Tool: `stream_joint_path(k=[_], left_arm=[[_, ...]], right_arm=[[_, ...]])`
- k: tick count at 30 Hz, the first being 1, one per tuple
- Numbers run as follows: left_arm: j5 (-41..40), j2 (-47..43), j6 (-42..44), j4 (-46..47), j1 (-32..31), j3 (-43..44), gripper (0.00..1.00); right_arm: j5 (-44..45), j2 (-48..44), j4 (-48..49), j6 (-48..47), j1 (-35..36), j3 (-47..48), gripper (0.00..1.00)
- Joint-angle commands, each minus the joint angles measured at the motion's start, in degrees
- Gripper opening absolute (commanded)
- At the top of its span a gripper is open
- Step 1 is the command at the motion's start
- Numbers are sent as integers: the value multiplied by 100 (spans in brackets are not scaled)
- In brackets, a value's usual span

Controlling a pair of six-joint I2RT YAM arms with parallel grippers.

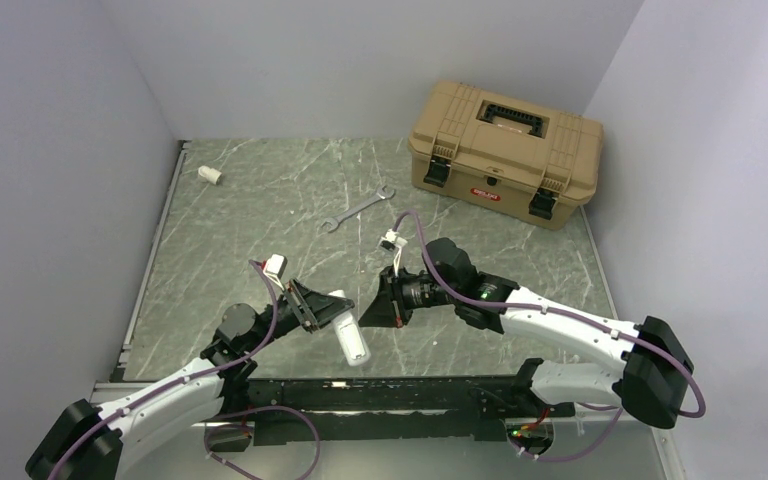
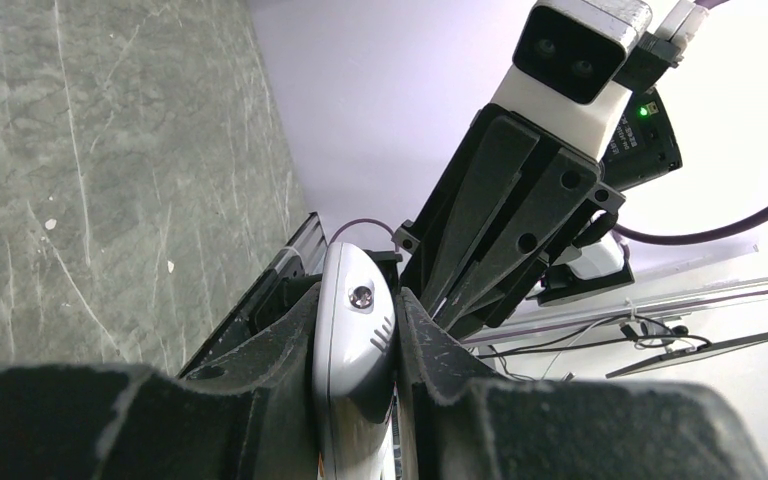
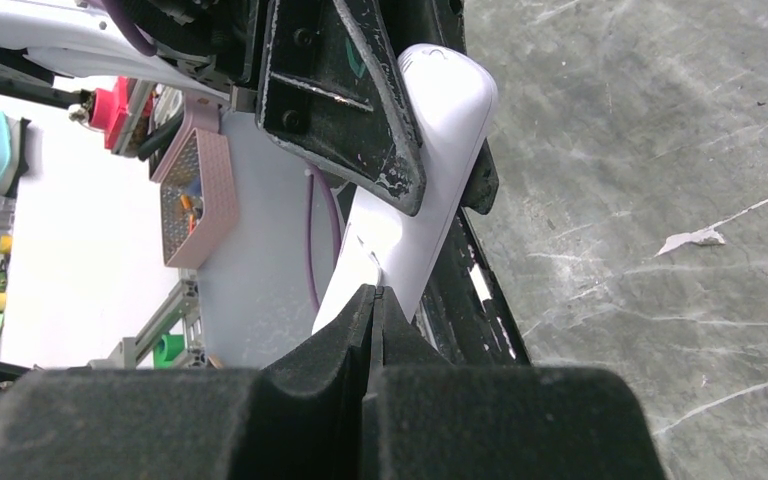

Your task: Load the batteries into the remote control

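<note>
I'm gripping the remote control in the left tool, lifted over the near edge of the counter. The right tool, tips pinched together, is touching its casing, possibly the cover seam; I'm favouring light, steady pressure there.

From the left wrist you see only a strip of the remote control: its lower end runs off the frame at 6 o'clock, and the left gripper covers both flanks. From the right wrist, the right gripper has its tips meeting against the remote control (whether they pinch anything, you cannot tell). Overhead, the white stub at 10 o'clock is too small to name.
</note>
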Motion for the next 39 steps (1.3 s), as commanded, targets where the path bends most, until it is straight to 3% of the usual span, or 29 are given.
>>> stream_joint_path(k=[1, 39], left_arm=[[79, -22, 16, 421, -24, -265, 0], [71, 8, 2, 473, -19, -318, 0]], right_arm=[[-74, 29, 274, 41, -1, 21, 2], [-324, 207, 547, 208, 24, 65, 2]])
